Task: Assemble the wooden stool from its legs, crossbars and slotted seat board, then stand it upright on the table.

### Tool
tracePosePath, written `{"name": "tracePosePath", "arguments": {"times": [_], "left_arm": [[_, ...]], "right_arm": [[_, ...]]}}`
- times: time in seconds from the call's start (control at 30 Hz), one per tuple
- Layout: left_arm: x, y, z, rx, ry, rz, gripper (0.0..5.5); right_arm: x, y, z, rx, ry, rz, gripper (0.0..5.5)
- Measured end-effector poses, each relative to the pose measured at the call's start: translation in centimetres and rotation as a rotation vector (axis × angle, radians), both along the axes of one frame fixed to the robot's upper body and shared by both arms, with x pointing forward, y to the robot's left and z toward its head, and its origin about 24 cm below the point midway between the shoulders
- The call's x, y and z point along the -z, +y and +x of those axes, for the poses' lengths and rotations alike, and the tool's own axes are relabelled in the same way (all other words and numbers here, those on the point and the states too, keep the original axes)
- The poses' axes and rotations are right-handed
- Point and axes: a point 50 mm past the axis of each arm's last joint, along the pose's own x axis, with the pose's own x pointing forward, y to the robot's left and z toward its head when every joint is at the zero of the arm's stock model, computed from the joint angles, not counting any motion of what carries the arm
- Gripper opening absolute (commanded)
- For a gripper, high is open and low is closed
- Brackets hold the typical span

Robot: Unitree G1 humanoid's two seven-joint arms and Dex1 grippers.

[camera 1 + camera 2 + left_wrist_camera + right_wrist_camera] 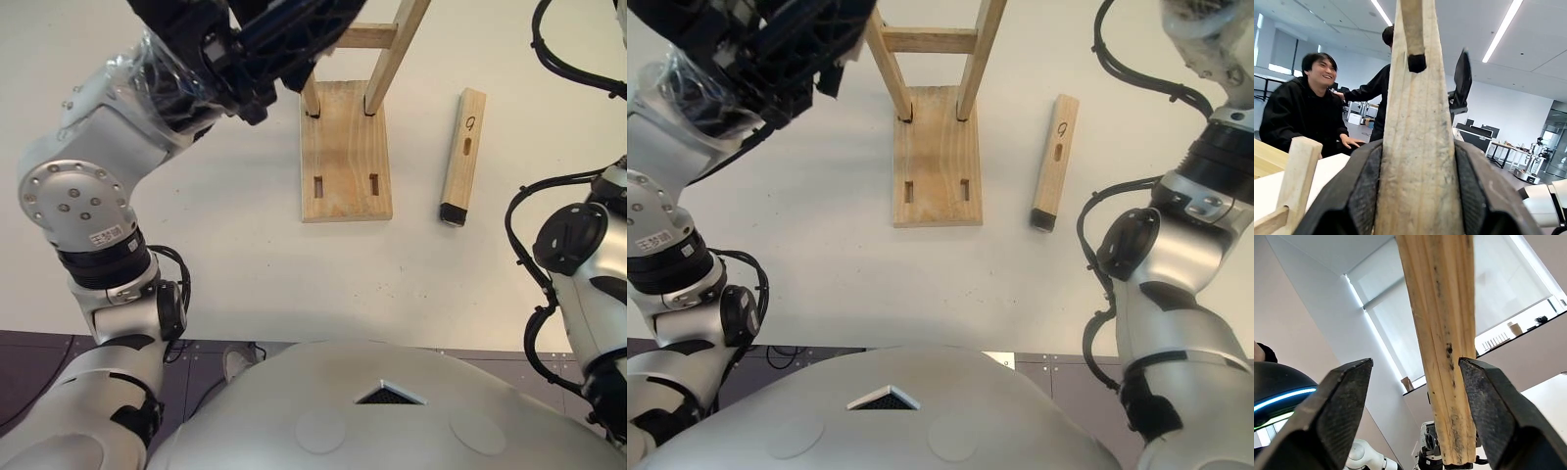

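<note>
The slotted seat board (345,157) lies flat on the white table. Two legs stand in its far slots, joined by a crossbar (367,36). My left gripper (1418,196) is shut on a separate raised leg (311,98), whose wood (1418,122) is pressed between both pads. In the left wrist view a standing leg (1298,166) rises beside it. My right gripper (1414,367) is open around the same raised leg (1444,333), with a gap on one side. A loose leg (462,157) with a dark tip lies right of the board.
The board's two near slots (318,184) hold nothing. Bare table (196,245) spreads left of the board and in front of it, down to the front edge. My right arm's cables (529,225) hang at the right, close to the loose leg.
</note>
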Motion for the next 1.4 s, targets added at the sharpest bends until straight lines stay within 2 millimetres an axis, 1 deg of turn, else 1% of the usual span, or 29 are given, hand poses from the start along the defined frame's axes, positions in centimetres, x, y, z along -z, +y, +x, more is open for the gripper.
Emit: {"name": "tracePosePath", "arguments": {"times": [0.07, 0.17, 0.27, 0.47, 0.57, 0.77, 0.8, 0.83, 0.87, 0.9, 0.97, 1.0, 1.13, 1.23, 1.3, 1.37, 1.4], "left_arm": [[0.3, -0.2, -0.1, 0.009, 0.008, 0.010, 1.99], [1.6, -0.7, -0.1, 0.017, 0.033, 0.068, 1.99], [2.4, -0.6, -0.2, 0.022, 0.048, 0.102, 1.99], [2.7, -0.6, -0.2, 0.015, 0.038, 0.106, 1.99], [3.5, -0.5, -0.6, 0.023, 0.056, 0.125, 1.99], [4.5, -0.1, -1.2, 0.048, 0.072, 0.217, 1.99], [4.5, -0.1, -1.2, 0.050, 0.072, 0.219, 1.99], [4.5, -0.1, -1.2, 0.051, 0.072, 0.219, 1.99], [4.5, -0.1, -1.2, 0.051, 0.072, 0.220, 1.99], [4.5, -0.1, -1.2, 0.049, 0.071, 0.222, 1.99], [4.6, -0.1, -1.2, 0.046, 0.070, 0.226, 1.99], [4.6, -0.1, -1.2, 0.044, 0.070, 0.227, 1.99], [4.8, -0.4, -1.2, 0.059, 0.070, 0.240, 1.99], [5.7, -0.7, -1.5, 0.099, 0.070, 0.350, 1.99], [6.3, -0.6, -1.8, 0.117, 0.075, 0.400, 1.99], [6.3, -0.6, -1.8, 0.127, 0.073, 0.398, 1.99], [6.1, -0.5, -1.8, 0.132, 0.076, 0.376, 1.99]], "right_arm": [[-0.1, 0.0, 0.0, -0.002, 0.004, 0.005, 3.22], [-0.3, 0.0, 0.0, -0.003, 0.009, 0.029, 3.22], [0.1, 0.1, 0.4, 0.009, 0.041, 0.020, 3.22], [1.9, 0.5, 1.4, 0.079, 0.108, -0.072, 3.22], [2.6, 0.2, 2.1, 0.118, 0.150, -0.085, 3.22], [2.3, 0.1, 1.6, 0.057, 0.104, -0.060, 3.22], [2.3, 0.0, 1.5, 0.053, 0.096, -0.060, 3.42], [2.3, -0.2, 1.4, 0.055, 0.088, -0.066, 3.49], [2.2, -0.5, 1.3, 0.072, 0.080, -0.086, 3.73], [2.4, -0.5, 1.0, 0.068, 0.064, -0.099, 3.78], [3.1, -0.1, 0.8, 0.052, 0.062, -0.131, 4.16], [3.2, 0.1, 0.8, 0.053, 0.060, -0.150, 4.20], [3.9, 0.4, 0.8, 0.059, 0.064, -0.189, 4.20], [3.9, 0.6, 0.7, 0.047, 0.046, -0.204, 4.20], [4.1, 0.7, 0.6, 0.038, 0.051, -0.211, 3.85], [4.4, 0.5, 0.4, 0.018, 0.060, -0.198, 3.45], [4.3, 0.3, -0.1, -0.020, 0.051, -0.172, 3.35]]}}
